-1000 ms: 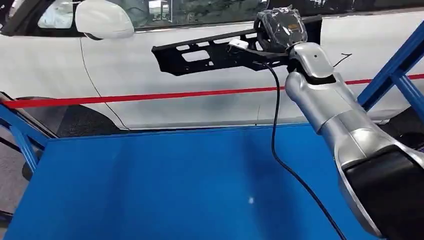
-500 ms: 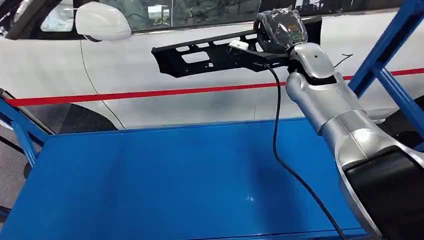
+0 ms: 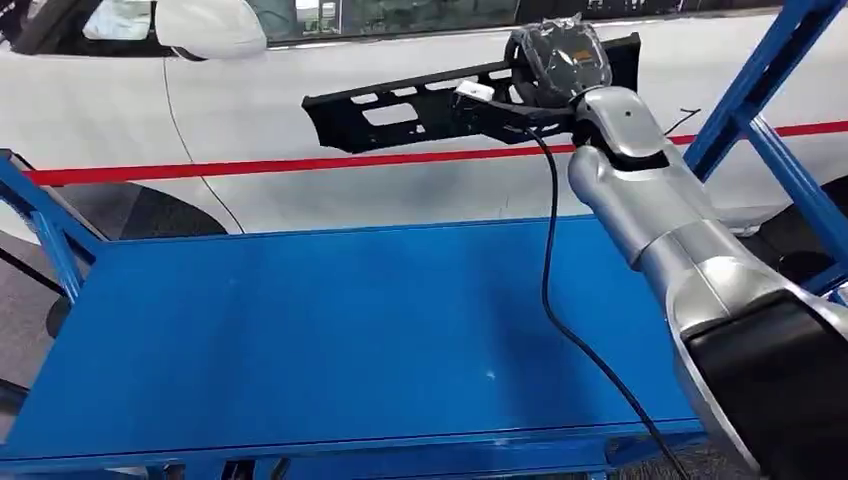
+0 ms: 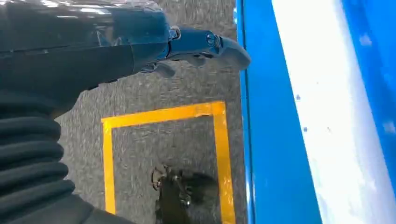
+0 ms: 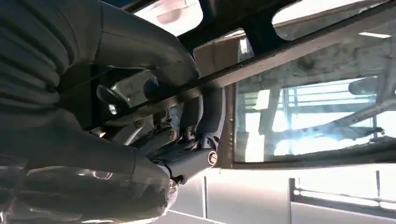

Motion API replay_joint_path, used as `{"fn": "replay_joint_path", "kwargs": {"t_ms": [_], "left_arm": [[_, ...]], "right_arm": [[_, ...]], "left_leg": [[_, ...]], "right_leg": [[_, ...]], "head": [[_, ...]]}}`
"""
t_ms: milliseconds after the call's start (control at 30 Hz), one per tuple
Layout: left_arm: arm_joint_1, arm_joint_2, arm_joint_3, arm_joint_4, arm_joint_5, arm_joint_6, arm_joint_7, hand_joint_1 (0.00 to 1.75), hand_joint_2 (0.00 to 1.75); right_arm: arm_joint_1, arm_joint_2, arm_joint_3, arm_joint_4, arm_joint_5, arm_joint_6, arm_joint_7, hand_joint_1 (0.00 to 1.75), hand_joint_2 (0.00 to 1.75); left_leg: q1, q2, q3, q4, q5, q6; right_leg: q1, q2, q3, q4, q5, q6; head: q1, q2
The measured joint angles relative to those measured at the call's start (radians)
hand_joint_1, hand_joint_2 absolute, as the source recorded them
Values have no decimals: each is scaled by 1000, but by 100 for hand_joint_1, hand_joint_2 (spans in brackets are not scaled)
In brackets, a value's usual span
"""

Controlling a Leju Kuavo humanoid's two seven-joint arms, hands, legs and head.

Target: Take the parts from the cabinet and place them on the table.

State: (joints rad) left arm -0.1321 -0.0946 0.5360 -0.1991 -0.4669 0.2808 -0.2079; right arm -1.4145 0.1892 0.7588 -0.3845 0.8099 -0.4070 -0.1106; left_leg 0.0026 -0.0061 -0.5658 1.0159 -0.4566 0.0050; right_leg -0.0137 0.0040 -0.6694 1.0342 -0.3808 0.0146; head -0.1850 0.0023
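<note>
the right hand (image 3: 556, 62) is wrapped in a clear crinkled cover in the head view, so its fingers are hard to pick out there, and the silver forearm below it runs off the lower right corner. the black part (image 3: 420, 105), a long flat bracket with cut-out windows, has its near end showing just past that covered hand; the rest sticks out sideways from the fingers toward the robot's left, held up in the air above the blue table (image 3: 300, 330) and not touching it. in the right wrist view the fingers (image 5: 196, 158) are curled around a thin dark bar of the part (image 5: 243, 70), which crosses just over them and passes out of the picture only at the upper right; the thumb side and the palm are blocked by the grey ribbed cover, so how far the part reaches into the palm cannot be made out. a black cable (image 3: 548, 250) hangs from beside the hand down across the table and leaves at the bottom edge. behind the part stands a white car (image 3: 250, 140) with a red stripe, its top cut off. the left hand (image 4: 196, 49) hangs beside the table's edge over grey floor with a yellow taped outline (image 4: 163, 116); its dark fingers are seen from behind, nothing is visible in them, and whether they are spread or curled cannot be told.
</note>
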Motion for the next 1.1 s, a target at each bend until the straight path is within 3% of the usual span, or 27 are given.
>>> {"fn": "replay_joint_path", "kwargs": {"t_ms": [33,67,133,167,200,233,267,300,333,367,467,500,533,567,633,667,700,733,767,800,833,867,900,1000,1033,1067,1100], "left_arm": [[-1,0,0,0,0,0,0,0,175],[-1,0,0,0,0,0,0,0,175],[-1,0,0,0,0,0,0,0,175],[-1,-2,0,0,0,0,0,0,175],[-1,-2,-1,0,0,0,0,0,175],[-1,-3,-1,0,0,0,0,0,175],[0,-3,-1,0,0,0,0,0,175],[0,-4,-1,0,0,0,0,0,175],[0,-5,-1,0,0,1,0,0,175],[0,-5,-1,0,0,1,0,0,175],[1,-8,0,0,0,1,0,0,175],[3,-9,-1,0,0,1,-1,0,175],[4,-8,0,0,0,1,-2,0,175],[6,-8,0,0,0,2,-2,0,175],[6,-9,0,0,0,2,-3,0,175],[5,-9,-1,0,0,2,-3,0,175],[6,-9,-1,0,0,2,-3,0,175],[6,-9,-1,0,0,2,-3,0,175],[6,-8,0,0,0,2,-3,0,175],[6,-8,0,0,-1,2,-3,0,175],[6,-8,0,0,-1,2,-3,0,175],[4,-9,0,0,-1,2,-3,0,175],[4,-10,-1,0,-1,2,-4,0,175],[7,-10,0,0,-1,2,-4,0,175],[7,-11,0,0,-1,2,-3,0,175],[6,-12,0,0,-1,2,-2,0,175],[5,-11,0,0,-1,3,-2,0,175]], "right_arm": [[-1,-1,0,1,1,1,0,175,175],[-1,-1,0,2,2,2,0,175,175],[-2,-1,-2,2,4,3,3,175,175],[0,0,-2,3,6,3,3,175,175],[3,0,-2,4,7,4,3,175,175],[5,0,-2,5,9,5,3,175,175],[5,0,-2,5,12,5,4,175,175],[3,0,-2,5,14,5,4,175,175],[1,3,-2,5,14,5,4,175,175],[-3,5,-2,5,14,6,4,175,175],[-4,12,-2,4,17,9,4,175,175],[-4,13,-2,4,17,10,4,175,175],[-4,13,-2,4,20,11,4,175,175],[-4,17,-2,4,22,11,4,175,175],[-5,20,-2,3,25,13,4,175,175],[-5,21,-2,3,27,13,4,175,175],[-3,21,-2,3,28,14,4,175,175],[-1,21,-2,3,29,14,4,175,175],[1,21,-2,3,31,14,4,175,175],[2,21,-2,3,34,15,4,175,175],[2,21,-2,3,35,16,5,175,175],[1,21,-2,2,37,16,6,175,175],[1,21,-2,-3,40,16,11,175,175],[0,22,-2,-6,46,16,12,175,175],[1,19,-2,-5,47,16,13,175,175],[0,16,-2,-5,49,16,13,175,175],[0,16,-2,-5,50,16,13,175,175]], "left_leg": [[9,7,0,-10,15,8],[8,8,-8,-15,23,16],[5,9,-29,-12,38,23],[4,10,-40,-10,44,24],[4,10,-53,-7,52,24],[4,10,-64,-3,57,23],[4,10,-75,3,62,22],[4,8,-85,9,66,19],[4,7,-92,15,69,15],[0,7,-104,20,73,10],[2,7,-108,13,97,-7],[-1,6,-110,10,104,-14],[4,2,-119,16,93,-17],[2,1,-130,43,47,-23],[9,2,-171,185,-66,-32],[12,2,-187,261,-104,-36],[14,2,-192,310,-114,-39],[17,2,-181,321,-96,-42],[21,2,-150,293,-59,-46],[24,3,-96,223,-20,-49],[26,3,-44,149,-3,-52],[28,2,16,50,-37,-56],[16,-4,44,2,-53,-42],[12,-5,26,15,-33,-14],[22,-2,21,4,-17,3],[18,2,10,6,-6,11],[16,4,-4,6,5,23]], "right_leg": [[-3,0,-6,12,-25,3],[0,-1,-20,49,-70,4],[-1,-1,-67,194,-173,8],[-1,-1,-86,263,-204,10],[-1,-1,-90,306,-207,11],[-1,-1,-71,295,-188,12],[-2,-1,-34,248,-157,11],[-2,-1,22,165,-122,8],[-1,-1,81,78,-106,3],[4,-1,119,15,-133,-4],[14,-1,104,9,-111,-16],[11,-2,101,3,-101,-23],[-1,-8,96,-9,-86,-31],[0,-10,88,-12,-75,-38],[-1,-10,62,-12,-55,-44],[0,-10,48,-11,-44,-43],[-1,-10,35,-11,-35,-41],[-2,-11,22,-10,-25,-38],[-4,-11,9,-9,-15,-34],[-7,-11,-5,-6,-5,-28],[-9,-11,-14,-3,1,-23],[-8,-10,-24,2,9,-13],[-7,-9,-29,3,17,-6],[-6,-8,-29,-10,46,14],[-11,-4,-37,-8,43,21],[-11,-4,-48,15,0,21],[-10,-4,-67,69,-63,19]], "head": [[0,0],[0,0],[0,0],[0,0],[0,0],[0,0],[0,0],[0,0],[0,0],[0,0],[-1,0],[0,0],[0,0],[-1,0],[0,0],[-1,0],[-1,0],[-1,0],[-1,0],[-1,0],[-1,0],[-1,0],[0,0],[0,0],[0,0],[0,0],[0,0]]}}
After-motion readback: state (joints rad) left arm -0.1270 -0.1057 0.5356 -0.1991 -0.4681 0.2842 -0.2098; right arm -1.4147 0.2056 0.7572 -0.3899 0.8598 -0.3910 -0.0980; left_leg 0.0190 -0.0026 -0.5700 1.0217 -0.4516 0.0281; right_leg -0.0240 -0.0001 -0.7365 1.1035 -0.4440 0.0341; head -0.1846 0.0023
